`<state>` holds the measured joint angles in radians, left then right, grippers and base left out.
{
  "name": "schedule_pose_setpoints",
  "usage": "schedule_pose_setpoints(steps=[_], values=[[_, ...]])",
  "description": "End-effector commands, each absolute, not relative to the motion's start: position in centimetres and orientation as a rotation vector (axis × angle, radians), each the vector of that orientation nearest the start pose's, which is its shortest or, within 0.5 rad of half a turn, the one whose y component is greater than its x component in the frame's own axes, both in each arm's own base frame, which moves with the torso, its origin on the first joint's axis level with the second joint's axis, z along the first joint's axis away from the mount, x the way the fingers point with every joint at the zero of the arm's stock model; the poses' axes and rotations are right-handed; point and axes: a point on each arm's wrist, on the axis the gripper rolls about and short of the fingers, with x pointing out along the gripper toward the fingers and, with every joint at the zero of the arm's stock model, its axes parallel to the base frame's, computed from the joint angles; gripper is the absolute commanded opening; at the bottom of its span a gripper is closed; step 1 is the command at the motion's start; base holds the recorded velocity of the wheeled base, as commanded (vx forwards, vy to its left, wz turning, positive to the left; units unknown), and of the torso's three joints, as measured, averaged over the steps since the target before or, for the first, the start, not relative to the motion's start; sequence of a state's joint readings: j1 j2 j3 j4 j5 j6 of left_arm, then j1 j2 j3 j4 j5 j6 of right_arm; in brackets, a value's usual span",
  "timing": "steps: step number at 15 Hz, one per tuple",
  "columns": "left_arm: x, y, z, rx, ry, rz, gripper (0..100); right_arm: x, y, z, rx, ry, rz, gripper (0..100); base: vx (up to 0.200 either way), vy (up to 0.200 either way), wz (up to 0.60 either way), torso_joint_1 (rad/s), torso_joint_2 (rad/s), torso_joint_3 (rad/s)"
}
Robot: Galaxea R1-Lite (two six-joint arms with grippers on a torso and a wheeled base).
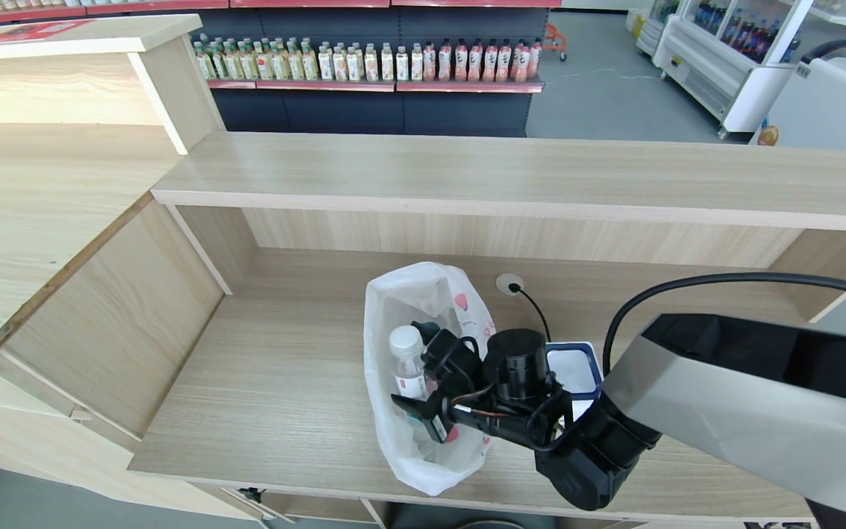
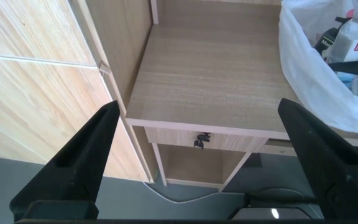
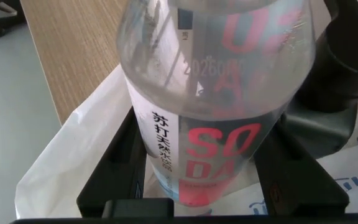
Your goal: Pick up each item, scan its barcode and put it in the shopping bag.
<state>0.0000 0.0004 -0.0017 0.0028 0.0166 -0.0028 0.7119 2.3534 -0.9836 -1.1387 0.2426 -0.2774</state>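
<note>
Right hand [image 1: 418,391] pinches the clear white-capped plastic soda bottle [image 1: 407,361] inside the white plastic shopping bag [image 1: 386,308]; left hand [image 2: 199,109] spread.

Silver arm [image 1: 746,411], black pincer [image 1: 414,367]

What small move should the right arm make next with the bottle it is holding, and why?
Probably lower the bottle a little and open the right gripper. The bottle stands upright, clamped between its fingers, and appears to sit within the open mouth of the white shopping bag, so a short drop should leave it inside. Whether it was scanned cannot be told.
</note>
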Motion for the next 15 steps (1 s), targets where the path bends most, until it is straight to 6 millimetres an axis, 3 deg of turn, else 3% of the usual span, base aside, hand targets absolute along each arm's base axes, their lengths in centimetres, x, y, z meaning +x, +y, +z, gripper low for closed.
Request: schedule_pose_setpoints(steps=[1,5,6,15], values=[[-2.3,0.0,7.6,-0.003,0.002,0.017,100,31.5,27.8,2.3,-0.33,0.108,0.979,0,0.0,0.0,0.0,0.0,0.0,0.0],[-2.3,0.0,7.6,-0.003,0.002,0.017,100,31.4,27.7,2.1,-0.335,0.101,0.976,0,0.0,0.0,0.0,0.0,0.0,0.0],[-2.3,0.0,7.6,-0.003,0.002,0.017,100,31.4,27.5,2.4,-0.328,0.101,0.973,100,0.0,0.0,0.0,0.0,0.0,0.0],[-2.3,0.0,7.6,-0.003,0.002,0.017,100,30.1,26.7,6.3,-0.175,0.097,1.017,100,0.0,0.0,0.0,0.0,0.0,0.0]])
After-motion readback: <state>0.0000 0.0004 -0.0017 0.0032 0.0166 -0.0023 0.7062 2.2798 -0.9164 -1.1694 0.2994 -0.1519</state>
